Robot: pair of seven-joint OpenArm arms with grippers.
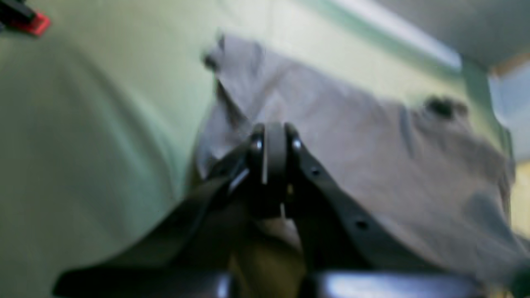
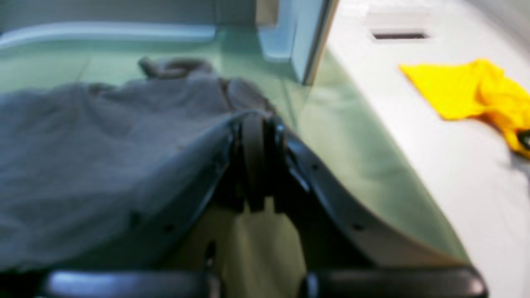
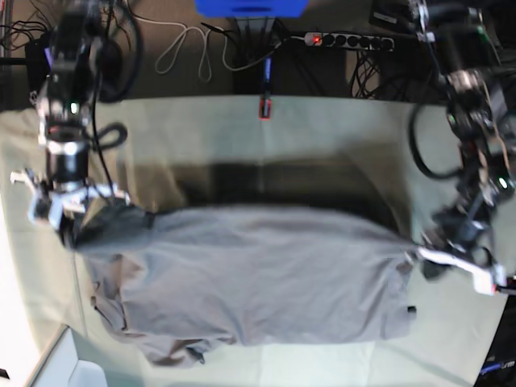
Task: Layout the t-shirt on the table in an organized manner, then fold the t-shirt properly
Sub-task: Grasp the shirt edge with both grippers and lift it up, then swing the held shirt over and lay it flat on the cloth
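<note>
A: How should the spreading be done well?

B: The t-shirt should be kept taut between both grips and lowered evenly onto the table, so no creases are trapped.

A: And the arms?

B: They are held wide apart at the shirt's two ends. The left gripper and the right gripper are each pinched onto a cloth edge.

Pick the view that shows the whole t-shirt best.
Base view: the grey t-shirt appears whole, stretched across the table between both arms. The left wrist view shows a blurred part of it from one end; the right wrist view shows a blurred part from the other.
</note>
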